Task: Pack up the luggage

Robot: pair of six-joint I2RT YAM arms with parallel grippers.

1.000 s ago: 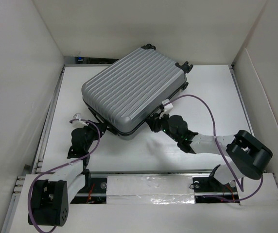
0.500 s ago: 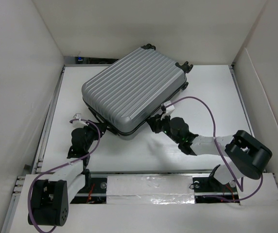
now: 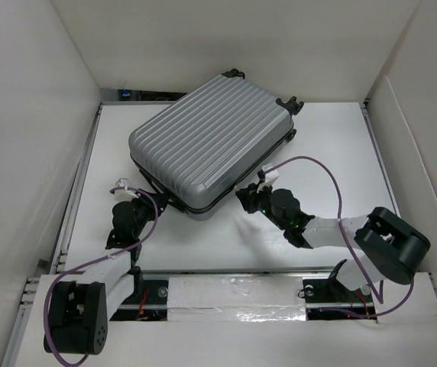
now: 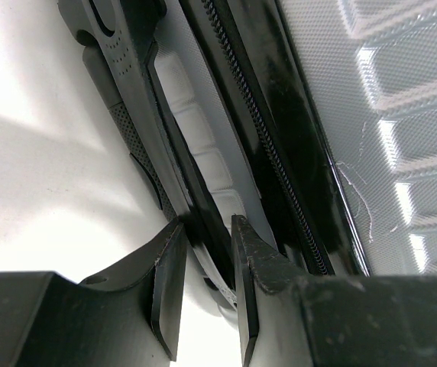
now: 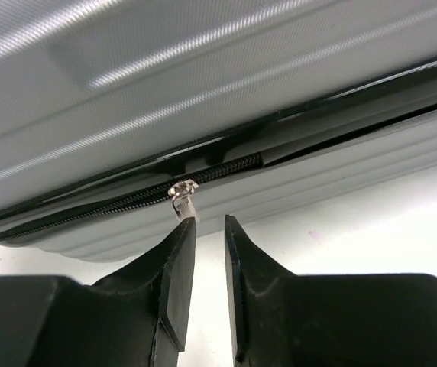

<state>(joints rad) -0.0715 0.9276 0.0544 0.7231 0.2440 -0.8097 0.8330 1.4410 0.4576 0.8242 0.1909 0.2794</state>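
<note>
- From above, the luggage lies closed and flat on the white table. It sits at a slant in the far-left part, with its wheels toward the far wall. Each wrist camera catches only a strip of its ribbed shell.
- The overhead view puts the left gripper at the case's near-left corner and the right gripper against its near long edge. Both sets of fingertips are too small and dark there to read.
- Only the left wrist camera shows the handle, dark with a pale ribbed underside. The left gripper's claw is pinching its near end, and the strap fills the narrow gap between the tips.
- Only the right wrist camera shows the silver zipper pull on the black zipper. The pull hangs right at the tip of one finger.
- The right gripper's claw is slightly spread, leaving a thin slit with bright table showing through and nothing in it.
- Whether the pull actually touches that fingertip cannot be told.
- Past the pull, the zipper teeth soon vanish under the shell's black lip.
</note>
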